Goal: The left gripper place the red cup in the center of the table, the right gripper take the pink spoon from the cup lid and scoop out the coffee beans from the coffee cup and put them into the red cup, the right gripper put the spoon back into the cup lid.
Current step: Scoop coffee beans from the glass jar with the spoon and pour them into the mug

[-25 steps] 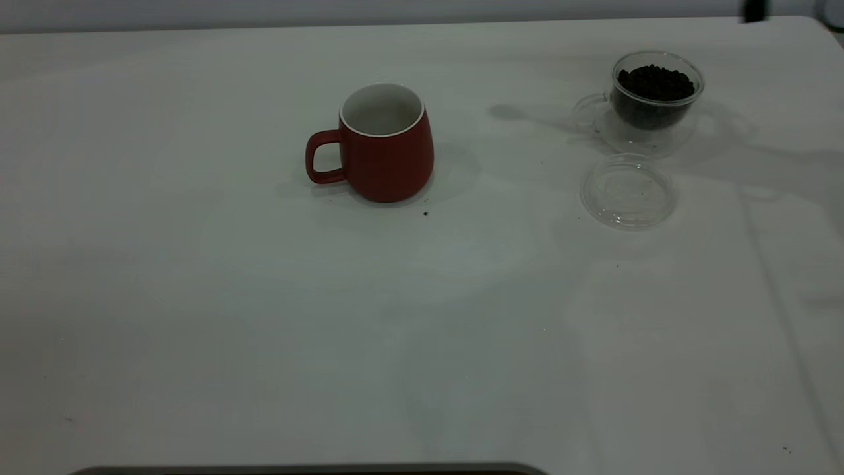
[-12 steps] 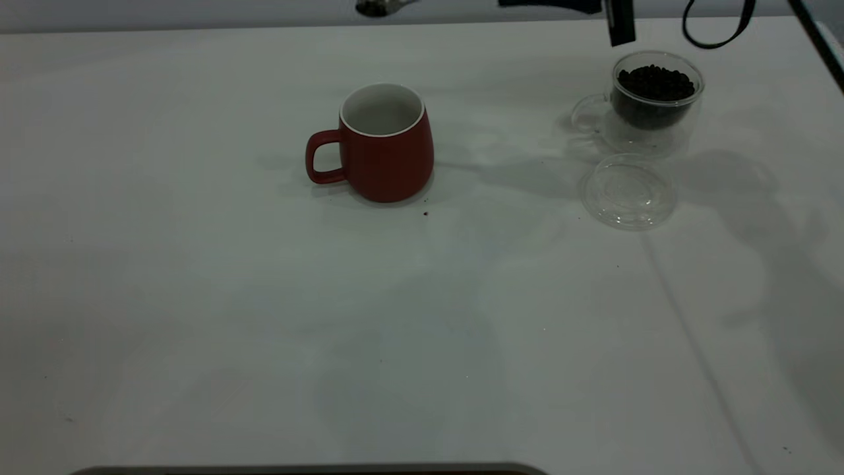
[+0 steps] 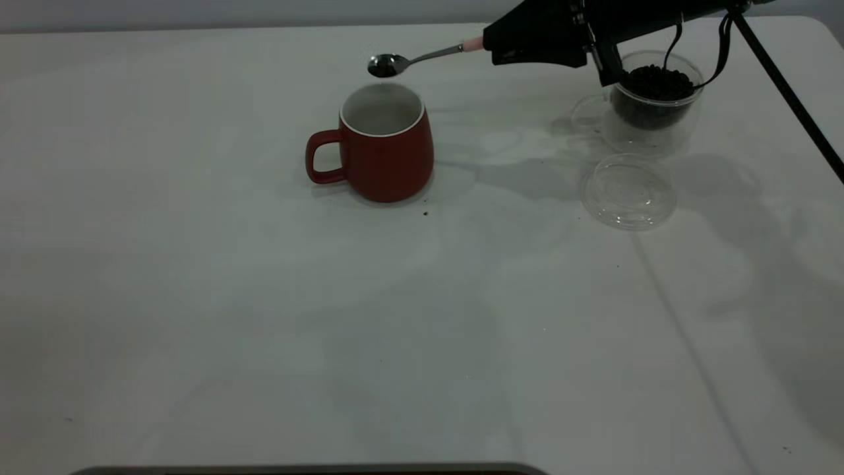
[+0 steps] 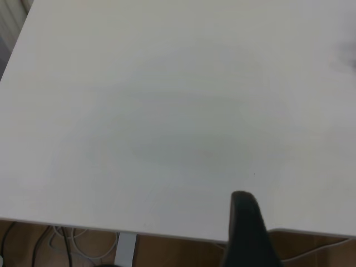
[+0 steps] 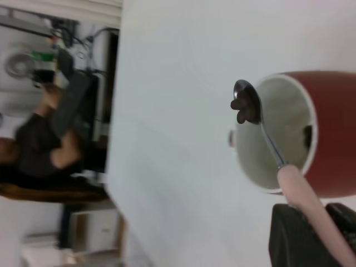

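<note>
Exterior view is showing the right claw reaching in from the far right edge, closed on the pale pink handle end of the pink spoon and holding it nearly level in the air. Its silver bowl is hanging just above the far rim of the red cup — a few coffee beans are sitting in that bowl, as the right wrist view is showing. From that wrist view the spoon's stem is crossing over the mug's white opening, and one dark bean is lying against the white inner wall.

The red cup is standing upright on the white worktop, near its middle, with its loop handle pointing toward the left arm's side. Well apart from it, toward the right arm's side, the clear coffee cup is standing filled with dark beans, partly behind the black arm and its cable. Just in front of it the clear cup lid is lying flat with nothing in it.

Left wrist view is showing one dark finger of the left claw over bare worktop near its edge — whether it is wide or narrow, I cannot tell.
</note>
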